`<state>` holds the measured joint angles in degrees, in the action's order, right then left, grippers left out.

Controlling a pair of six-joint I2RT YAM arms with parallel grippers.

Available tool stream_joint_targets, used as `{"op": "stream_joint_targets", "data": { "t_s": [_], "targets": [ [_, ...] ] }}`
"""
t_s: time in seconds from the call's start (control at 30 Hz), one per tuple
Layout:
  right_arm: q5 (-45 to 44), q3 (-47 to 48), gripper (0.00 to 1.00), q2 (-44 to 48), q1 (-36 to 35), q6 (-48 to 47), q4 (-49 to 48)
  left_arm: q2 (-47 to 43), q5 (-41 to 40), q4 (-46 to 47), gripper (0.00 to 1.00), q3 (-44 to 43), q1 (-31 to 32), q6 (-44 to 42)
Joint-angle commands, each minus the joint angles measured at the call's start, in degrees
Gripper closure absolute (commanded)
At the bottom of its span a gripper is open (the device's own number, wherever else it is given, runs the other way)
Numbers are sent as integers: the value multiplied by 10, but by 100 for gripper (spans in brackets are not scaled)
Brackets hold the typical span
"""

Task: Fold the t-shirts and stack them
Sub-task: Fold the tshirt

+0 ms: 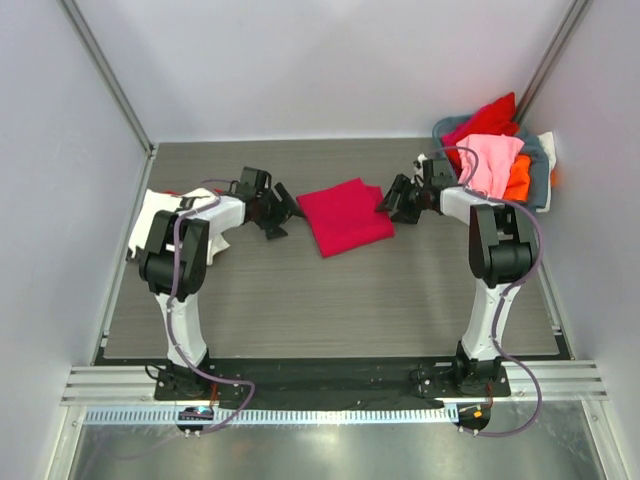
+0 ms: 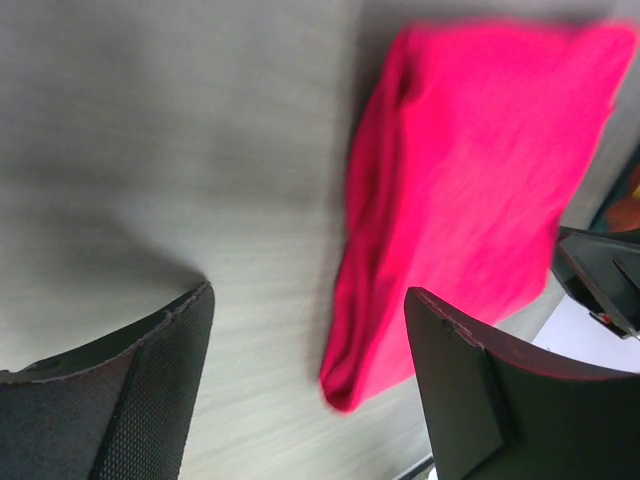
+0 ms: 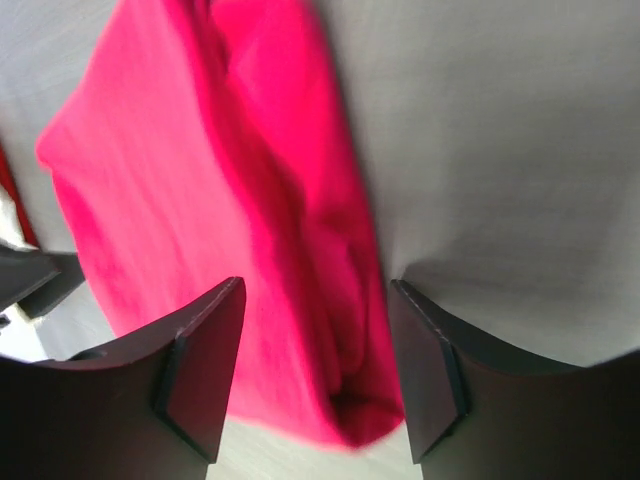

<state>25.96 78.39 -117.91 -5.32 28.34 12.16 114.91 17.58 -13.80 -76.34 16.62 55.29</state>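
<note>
The left arm (image 1: pixel 183 325) and right arm (image 1: pixel 487 315) were each made of white tubular links joined by bulky black joint housings. A thin purple-grey cable (image 1: pixel 177 265) ran loosely along each arm and looped out beside its black base (image 1: pixel 180 378), at 6 o'clock in the overhead view. Both claws were black. The left claw (image 2: pixel 305 330) had broad fingers with finely dimpled inner pads (image 2: pixel 160 390) and pale, worn edges. The right claw (image 3: pixel 315 310) had smooth, angular, wedge-shaped fingers (image 3: pixel 200 370).

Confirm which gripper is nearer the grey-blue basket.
Right. The right gripper sits just left of the basket; the left gripper is beyond the folded crimson t-shirt, farther left.
</note>
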Motion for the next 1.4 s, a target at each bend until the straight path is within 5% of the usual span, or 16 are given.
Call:
{"op": "stream_joint_targets", "data": {
  "t_s": [0.0, 0.3, 0.37, 0.5, 0.6, 0.93, 1.07, 1.17, 1.2, 1.23, 1.37],
  "targets": [
    [18, -81, 37, 70, -11, -6, -43, -60, 13, 42, 23, 43, 14, -6],
    [20, -273, 67, 219, -32, 2, -67, -137, 24, 81, 27, 155, 47, -29],
    [13, -293, 67, 239, -32, 4, -68, -138, 28, 89, 28, 161, 59, -31],
    [14, -322, 51, 269, -32, 8, -63, -134, 37, 100, 33, 159, 71, -40],
    [16, -336, 50, 285, -33, 12, -61, -128, 38, 100, 36, 148, 73, -47],
    [22, -359, 63, 292, -32, 14, -61, -87, 56, 107, 45, 117, 75, -56],
    [18, -357, 76, 281, -31, 17, -62, -65, 61, 108, 49, 98, 82, -57],
    [18, -359, 88, 276, -32, 21, -62, -47, 62, 106, 58, 88, 84, -55],
    [17, -363, 90, 277, -32, 22, -62, -39, 61, 106, 72, 87, 85, -56],
    [17, -364, 92, 277, -32, 22, -61, -38, 61, 106, 72, 87, 85, -56],
    [16, -361, 99, 268, -32, 18, -53, -50, 54, 105, 100, 100, 84, -60]
  ]
}}
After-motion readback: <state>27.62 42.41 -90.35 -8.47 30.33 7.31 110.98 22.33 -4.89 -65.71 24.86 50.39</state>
